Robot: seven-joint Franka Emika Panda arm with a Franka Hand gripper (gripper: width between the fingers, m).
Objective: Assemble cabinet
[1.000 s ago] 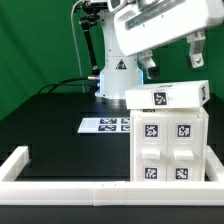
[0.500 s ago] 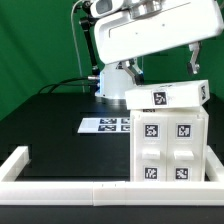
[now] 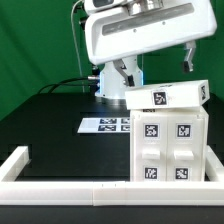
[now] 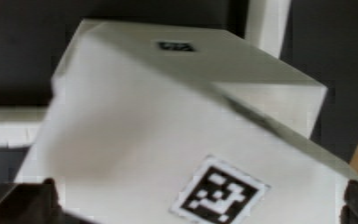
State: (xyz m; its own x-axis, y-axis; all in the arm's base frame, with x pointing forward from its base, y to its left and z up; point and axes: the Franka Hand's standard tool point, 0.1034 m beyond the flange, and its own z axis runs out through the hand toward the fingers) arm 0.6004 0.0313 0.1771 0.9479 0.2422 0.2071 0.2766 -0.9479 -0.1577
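The white cabinet stands at the front of the exterior view's right, with four tags on its face. A smaller white box part with tags on several sides lies slightly tilted on top of it. It fills the wrist view, one tag towards the fingers. My gripper hangs above this top part, open and empty. Its dark fingers are spread wide and clear of the part. In the wrist view the gripper shows only as dark fingertips at the picture's edges, either side of the part.
The marker board lies flat on the black table behind the cabinet. A low white border frame runs along the table's front and the exterior view's left. The arm's base stands at the back, before a green backdrop.
My gripper has come down slightly and the hand has shifted towards the exterior view's left. The top part has stayed on the cabinet.
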